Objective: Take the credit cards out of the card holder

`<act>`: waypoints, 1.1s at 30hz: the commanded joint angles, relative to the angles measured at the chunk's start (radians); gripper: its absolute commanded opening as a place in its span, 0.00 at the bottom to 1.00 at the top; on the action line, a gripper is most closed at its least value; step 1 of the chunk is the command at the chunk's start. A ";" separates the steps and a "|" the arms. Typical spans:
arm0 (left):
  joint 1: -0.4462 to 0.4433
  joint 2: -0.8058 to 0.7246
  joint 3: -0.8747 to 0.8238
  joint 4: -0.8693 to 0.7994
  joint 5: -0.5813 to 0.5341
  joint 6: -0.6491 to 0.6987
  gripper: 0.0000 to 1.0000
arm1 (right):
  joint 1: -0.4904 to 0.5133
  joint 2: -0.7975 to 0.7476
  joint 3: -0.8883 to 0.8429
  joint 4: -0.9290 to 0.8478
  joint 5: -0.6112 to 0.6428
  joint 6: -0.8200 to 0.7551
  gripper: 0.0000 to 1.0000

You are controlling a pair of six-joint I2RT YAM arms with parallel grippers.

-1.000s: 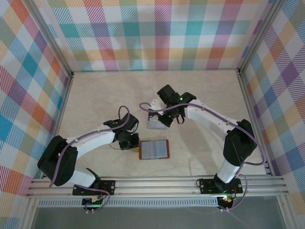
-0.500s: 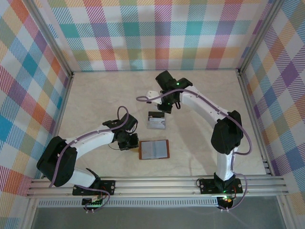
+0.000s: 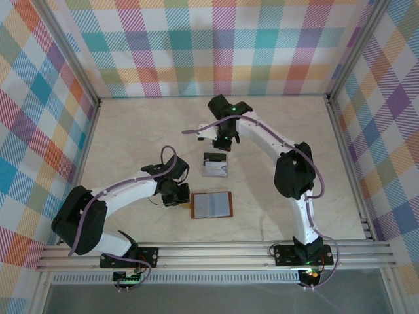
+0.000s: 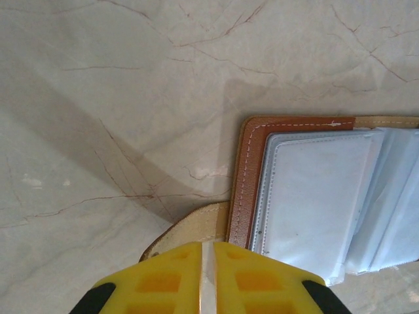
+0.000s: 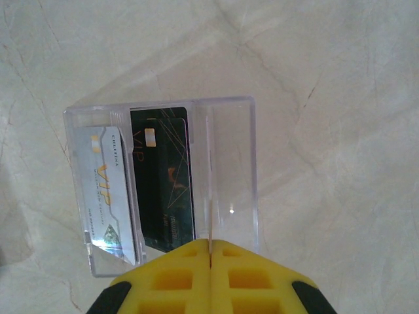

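The card holder (image 3: 211, 205) lies open on the table, grey-blue sleeves up, with a brown border (image 4: 243, 183). My left gripper (image 3: 179, 195) sits at its left edge, slightly open over the tan strap tab (image 4: 193, 226). In the left wrist view the gripper (image 4: 207, 252) has its yellow fingers slightly apart over that tab. Two credit cards stand in a clear plastic box (image 3: 224, 169): a white one (image 5: 105, 190) and a dark one (image 5: 163, 183). My right gripper (image 3: 221, 144) hovers just behind the box, shut with nothing in it. In the right wrist view this gripper (image 5: 211, 247) is above the box (image 5: 229, 103).
Plaid walls with metal rails (image 3: 340, 137) close in the marble table (image 3: 137, 137) on the left, back and right. The right arm's elbow (image 3: 293, 171) stands tall to the right of the box. Bare table lies at back left and front right.
My right gripper has drawn back from above the clear box toward the rear of the table, and its arm has stretched upright. The left gripper and the card holder have stayed put.
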 commanded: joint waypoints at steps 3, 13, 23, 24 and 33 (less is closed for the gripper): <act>0.015 0.022 0.007 -0.014 0.002 0.022 0.13 | -0.008 0.046 0.050 -0.042 -0.019 -0.036 0.00; 0.019 0.038 -0.001 0.002 0.011 0.023 0.13 | -0.008 0.083 0.080 -0.071 -0.012 -0.048 0.14; 0.022 0.046 -0.006 0.010 0.014 0.026 0.13 | -0.009 0.025 0.036 0.149 0.135 -0.002 0.33; 0.021 0.046 -0.006 0.011 0.013 0.026 0.13 | -0.010 0.019 0.027 0.161 0.134 0.000 0.34; 0.023 0.042 -0.005 0.009 0.016 0.027 0.13 | -0.009 -0.027 -0.016 0.027 -0.051 0.017 0.45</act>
